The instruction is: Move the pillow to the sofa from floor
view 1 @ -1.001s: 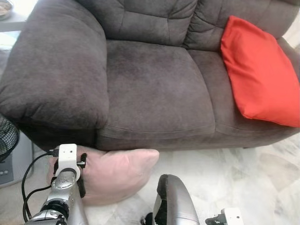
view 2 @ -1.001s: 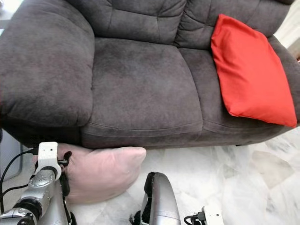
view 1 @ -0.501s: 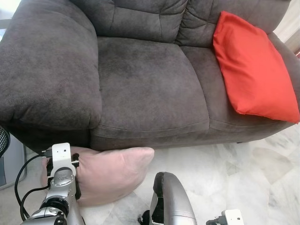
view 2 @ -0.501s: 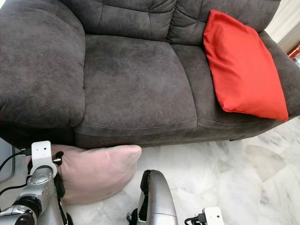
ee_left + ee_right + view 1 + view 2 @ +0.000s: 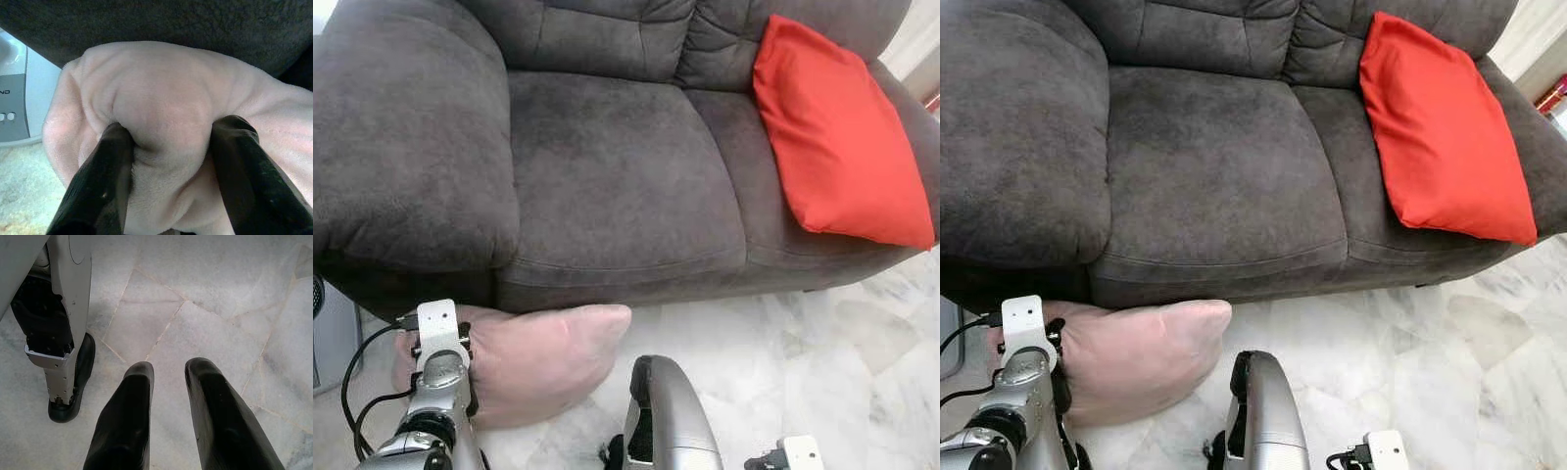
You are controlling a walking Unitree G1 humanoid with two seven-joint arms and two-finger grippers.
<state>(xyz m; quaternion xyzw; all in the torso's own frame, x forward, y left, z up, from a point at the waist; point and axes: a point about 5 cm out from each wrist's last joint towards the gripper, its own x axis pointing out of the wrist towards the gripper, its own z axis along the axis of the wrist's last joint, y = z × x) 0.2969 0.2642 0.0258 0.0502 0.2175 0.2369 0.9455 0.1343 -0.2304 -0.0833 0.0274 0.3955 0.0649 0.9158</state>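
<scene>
The dark grey sofa (image 5: 607, 176) serves as the landmark. At its left armrest base, a white appliance (image 5: 14, 103) with grey buttons stands on the floor; it is cut off at the frame edge and cannot be identified further. The pink pillow (image 5: 543, 357) lies on the marble floor (image 5: 822, 362), pressed against the sofa's front edge below the left armrest. The left gripper (image 5: 168, 142) is clamped on a bunched fold at the pillow's left end; both black fingers (image 5: 105, 181) sink into the fabric, as the left wrist view shows close up. From the head views the silver left arm hides that grip point.

The sofa's left seat cushion is bare, giving open room directly above and behind the pillow. A red cushion (image 5: 837, 137) leans against the sofa's right backrest and covers the right seat.

In front of the sofa's middle, the right gripper (image 5: 166, 377) hangs over the floor, fingers narrowly apart, holding nothing. Beside it stands the robot's leg (image 5: 63, 328).
</scene>
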